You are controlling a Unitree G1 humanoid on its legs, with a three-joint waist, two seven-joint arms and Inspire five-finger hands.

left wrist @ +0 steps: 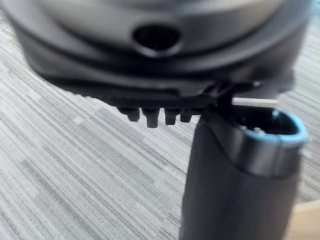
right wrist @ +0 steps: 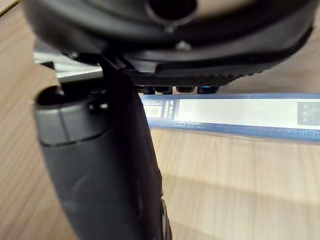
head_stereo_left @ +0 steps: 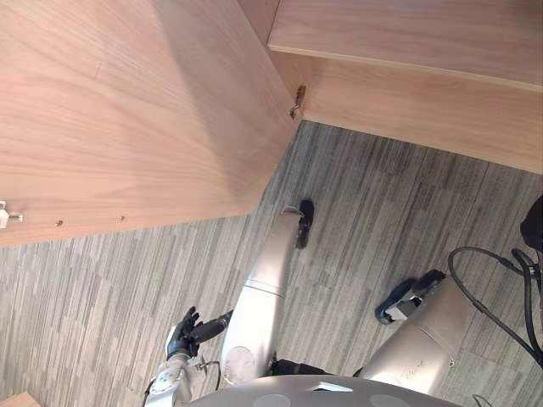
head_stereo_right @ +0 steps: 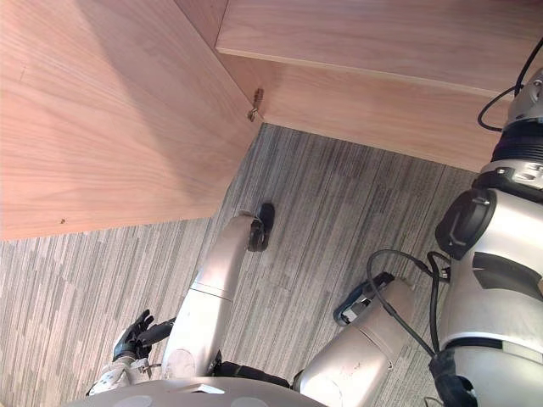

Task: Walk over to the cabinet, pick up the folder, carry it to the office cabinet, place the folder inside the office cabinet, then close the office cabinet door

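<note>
Right hand [right wrist: 102, 165], fingers [right wrist: 185, 90] uncurled and grasping nothing, hangs just beside the blue folder [right wrist: 240, 114] lying flat on the wooden cabinet surface [right wrist: 240, 175], so a shallow pinch could skid its thin edge away; left hand [head_stereo_left: 182, 333] dangles relaxed above the floor [head_stereo_left: 356, 220].

Just past the right hand [right wrist: 200, 30], the blue folder [right wrist: 240, 112] lies flat across the wooden surface [right wrist: 240, 175] and blocks the way forward; the bare wood on the hand's side of it is free. The left hand [head_stereo_left: 182, 333] hangs over carpet [head_stereo_left: 102, 288] with room all around; well ahead of it the open cabinet door [head_stereo_left: 127, 110] bars the way.
</note>
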